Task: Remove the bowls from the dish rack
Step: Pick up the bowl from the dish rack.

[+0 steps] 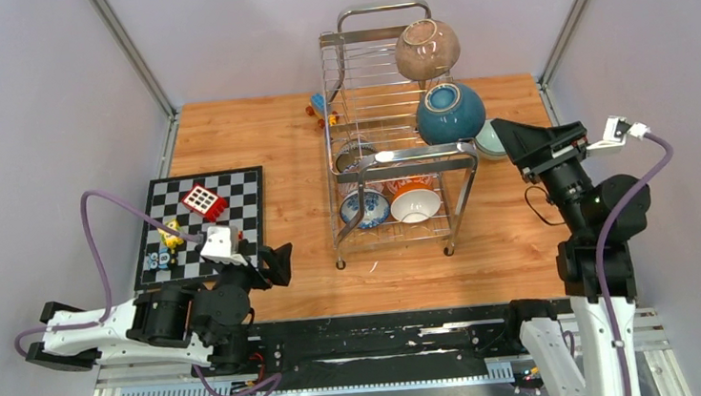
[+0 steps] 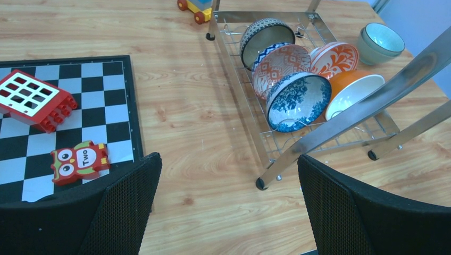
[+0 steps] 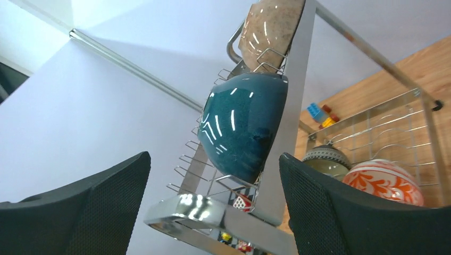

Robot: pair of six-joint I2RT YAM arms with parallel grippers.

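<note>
just beyond spread right fingers [image 3: 361, 212], teal bowl [image 3: 242, 127] on dish rack [image 3: 295, 106]

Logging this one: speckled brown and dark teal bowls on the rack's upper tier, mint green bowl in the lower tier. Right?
Not quite. The mint green bowl stands on the table outside the dish rack, as the left wrist view shows. The speckled brown bowl and dark teal bowl are on the upper tier.
</note>
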